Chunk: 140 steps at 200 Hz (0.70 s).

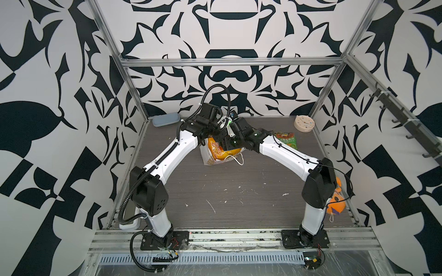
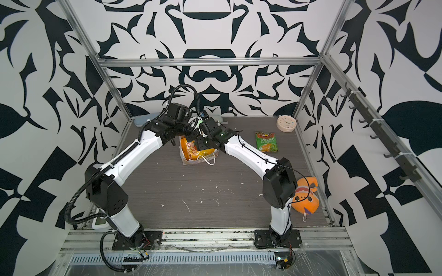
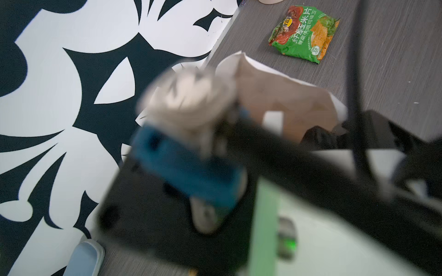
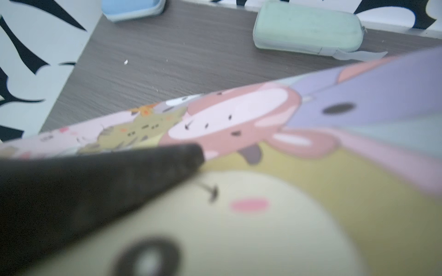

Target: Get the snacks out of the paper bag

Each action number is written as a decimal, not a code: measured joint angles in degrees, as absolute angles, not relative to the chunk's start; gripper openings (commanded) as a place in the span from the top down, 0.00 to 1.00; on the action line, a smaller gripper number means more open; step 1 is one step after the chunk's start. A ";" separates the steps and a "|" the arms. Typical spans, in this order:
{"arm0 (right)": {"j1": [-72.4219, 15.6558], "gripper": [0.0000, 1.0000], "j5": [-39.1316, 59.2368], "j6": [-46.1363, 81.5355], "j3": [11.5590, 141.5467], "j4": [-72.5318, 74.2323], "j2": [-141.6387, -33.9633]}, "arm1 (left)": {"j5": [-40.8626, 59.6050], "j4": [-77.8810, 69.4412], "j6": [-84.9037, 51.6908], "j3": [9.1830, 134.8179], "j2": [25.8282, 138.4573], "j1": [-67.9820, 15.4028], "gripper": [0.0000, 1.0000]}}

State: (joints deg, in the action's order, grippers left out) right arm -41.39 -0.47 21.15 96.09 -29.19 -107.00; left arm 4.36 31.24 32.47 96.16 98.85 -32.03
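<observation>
Poking from the paper bag (image 1: 206, 156), yellow-orange packet (image 1: 214, 150) sat just under right hand (image 1: 226, 143), the nearer one. Couldn't tell its grip. Left hand (image 1: 211, 133) was pressed together.

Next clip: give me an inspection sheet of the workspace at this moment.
Surface: grey wood-grain table, white flecks.
Job's things: paper bag centre, yellow-orange packet in its mouth; green packet out on the table.
Clutter: clock, plush toy, blue case, green case.
Grippers: left gripper shut, hidden; right gripper's finger against the bag's printed side, opening unclear.
Cables: black hose arcs up behind the bag.
Surroundings: patterned walls, metal frame.
</observation>
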 measured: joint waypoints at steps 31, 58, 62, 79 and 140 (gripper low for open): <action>-41.32 0.98 -0.54 21.67 95.81 -27.33 -107.42 | 3.33 29.10 31.70 94.45 98.30 -32.03 1.00; -41.34 1.00 -0.25 21.50 95.22 -25.96 -107.26 | 1.78 27.88 31.42 93.89 98.28 -32.05 1.00; -41.32 1.00 -0.23 21.50 95.15 -25.85 -107.13 | 1.50 27.55 31.27 93.69 98.24 -32.05 1.00; -40.97 1.00 0.75 21.50 94.24 -25.02 -106.48 | 0.97 26.72 30.55 93.45 98.24 -32.01 1.00; -36.58 1.00 11.07 21.91 96.38 -19.79 -108.47 | 1.30 25.19 29.93 98.43 102.26 -26.85 1.00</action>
State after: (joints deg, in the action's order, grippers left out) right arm -36.58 11.07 21.91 96.38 -19.79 -108.47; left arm 1.30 25.19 29.93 98.43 102.26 -26.85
